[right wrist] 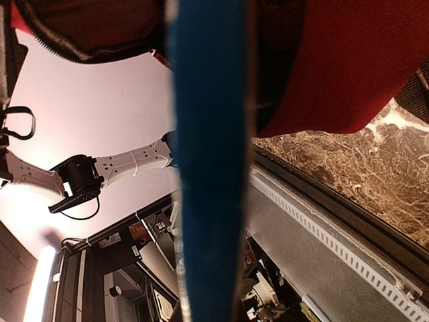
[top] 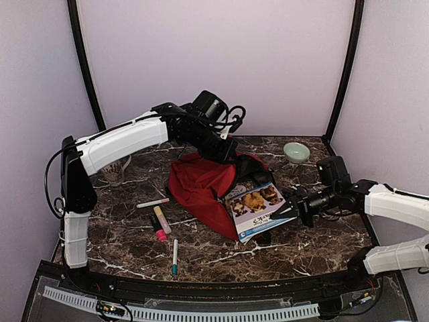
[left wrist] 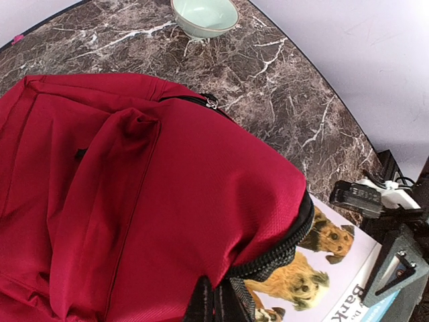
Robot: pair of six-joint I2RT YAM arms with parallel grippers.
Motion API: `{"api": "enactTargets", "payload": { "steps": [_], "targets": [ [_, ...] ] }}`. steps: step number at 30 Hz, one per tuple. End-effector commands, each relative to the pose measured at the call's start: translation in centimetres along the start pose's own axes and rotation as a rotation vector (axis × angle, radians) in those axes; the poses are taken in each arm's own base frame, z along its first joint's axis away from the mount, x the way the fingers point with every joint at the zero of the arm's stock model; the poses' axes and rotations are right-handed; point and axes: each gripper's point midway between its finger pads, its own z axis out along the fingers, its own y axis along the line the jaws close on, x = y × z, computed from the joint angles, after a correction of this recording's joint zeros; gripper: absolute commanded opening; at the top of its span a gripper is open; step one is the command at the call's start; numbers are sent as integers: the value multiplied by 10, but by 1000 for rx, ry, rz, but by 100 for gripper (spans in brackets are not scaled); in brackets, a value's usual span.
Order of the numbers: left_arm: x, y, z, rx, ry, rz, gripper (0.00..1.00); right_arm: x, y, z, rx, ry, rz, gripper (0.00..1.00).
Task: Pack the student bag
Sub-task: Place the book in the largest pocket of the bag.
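Student bag (top: pixel 201 188): red, soft, crumpled, unzipped

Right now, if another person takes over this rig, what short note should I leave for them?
Left gripper: shut on the upper edge of the student bag, holding its mouth up.
Right gripper: shut on the dog book.
Done: one end of the book is under the bag's zipper edge; most of it is outside.
Left: push the book fully in. The pens lie on the table left of the bag, not yet packed.
The bowl and the glass stand apart from the bag.
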Motion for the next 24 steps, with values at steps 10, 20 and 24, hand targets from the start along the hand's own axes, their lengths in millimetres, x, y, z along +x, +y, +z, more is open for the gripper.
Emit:
{"api": "enactTargets", "payload": {
  "steps": [10, 20, 24],
  "targets": [
    [-17, -54, -55, 196, -123, 56, 0, -62, 35, 23, 13, 26, -250, 0],
    [-3, -61, -57, 182, -104, 20, 0, -125, 41, 47, 108, 24, -336, 0],
    [0, -60, -59, 173, -99, 0, 0, -144, 43, 54, 114, 21, -369, 0]
  ]
}}
